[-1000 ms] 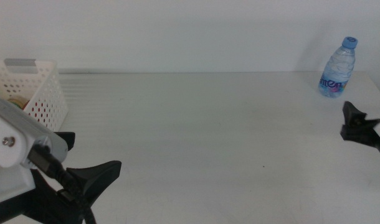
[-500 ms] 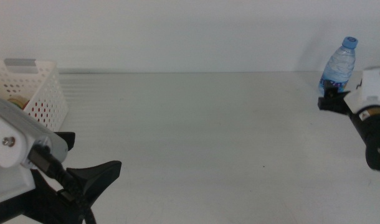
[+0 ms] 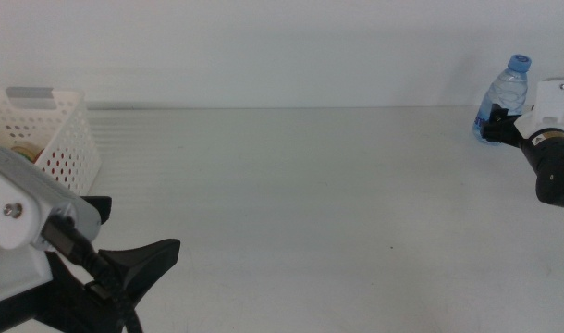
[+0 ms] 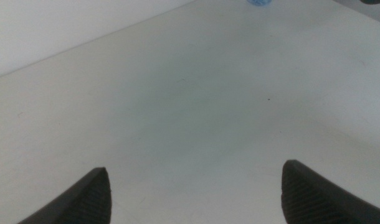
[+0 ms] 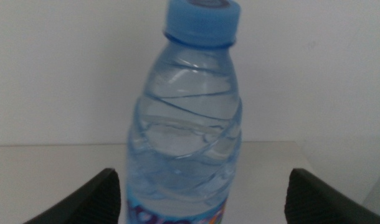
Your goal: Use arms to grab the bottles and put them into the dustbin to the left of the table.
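A small blue-capped water bottle (image 3: pixel 504 97) stands upright at the table's far right. My right gripper (image 3: pixel 494 129) is at its lower part, jaws open, with the bottle (image 5: pixel 187 137) between them in the right wrist view. My left gripper (image 3: pixel 143 264) waits high at the front left, open and empty (image 4: pixel 193 193). The white perforated dustbin (image 3: pixel 55 139) stands at the far left, with something yellow inside. The red can and the yellow-liquid bottle are not in view.
The white table (image 3: pixel 291 194) has faint ridged stripes along its far part. A white wall rises behind it. The bottle's blue base just shows at the edge of the left wrist view (image 4: pixel 260 2).
My right gripper has moved from the right edge toward the far right, up to the water bottle. The left arm has not moved.
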